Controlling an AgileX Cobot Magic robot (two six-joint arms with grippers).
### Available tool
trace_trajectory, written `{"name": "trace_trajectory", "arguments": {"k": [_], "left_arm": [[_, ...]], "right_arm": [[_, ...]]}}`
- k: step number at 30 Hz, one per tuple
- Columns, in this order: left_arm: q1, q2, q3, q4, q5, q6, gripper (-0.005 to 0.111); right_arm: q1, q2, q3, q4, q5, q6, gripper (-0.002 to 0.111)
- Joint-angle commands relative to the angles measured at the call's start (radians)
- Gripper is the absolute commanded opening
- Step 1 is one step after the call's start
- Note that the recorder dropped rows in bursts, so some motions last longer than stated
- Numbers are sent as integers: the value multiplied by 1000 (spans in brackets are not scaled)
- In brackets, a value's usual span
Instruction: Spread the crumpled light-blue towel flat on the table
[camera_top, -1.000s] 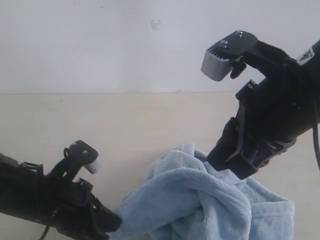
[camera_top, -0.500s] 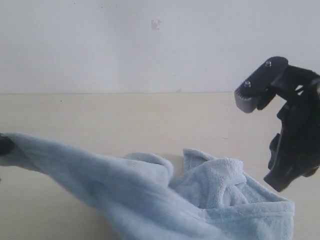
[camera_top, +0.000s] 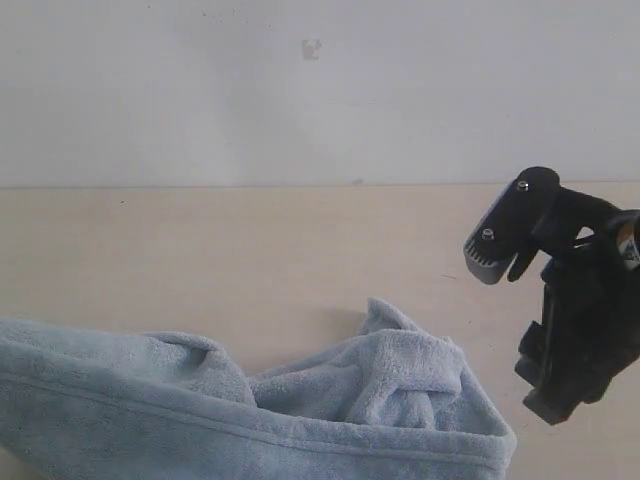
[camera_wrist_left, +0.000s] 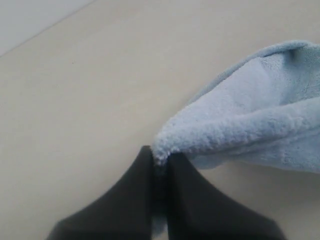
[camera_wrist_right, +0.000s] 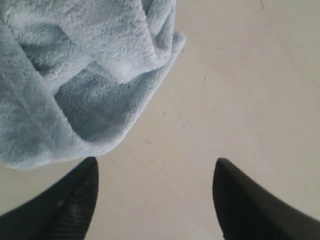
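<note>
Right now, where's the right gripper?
Exterior view, right side: the right gripper hangs open over the table, just right of the towel, not touching it.

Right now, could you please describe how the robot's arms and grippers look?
Both are matte black. The left gripper has smooth wedge-shaped fingers. The right gripper has broad tapering fingers, below a grey ribbed part with two silver screws.

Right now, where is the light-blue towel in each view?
Exterior view: the towel spans lower left to centre.
Left wrist view: towel corner pinched in the shut left gripper.
Right wrist view: towel just ahead of the open right gripper.
Shared landmark: the beige table.
</note>
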Motion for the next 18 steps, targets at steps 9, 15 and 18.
{"name": "trace_trajectory", "arguments": {"k": [9, 15, 18], "left_arm": [[3, -8, 30, 15, -35, -42, 4], [3, -8, 74, 15, -85, -42, 4], [3, -8, 81, 19, -99, -42, 4]], "right_arm": [[0, 407, -220, 11, -191, 131, 51], [-2, 600, -467, 93, -136, 55, 51], [-31, 727, -636, 201, -30, -30, 51]]}}
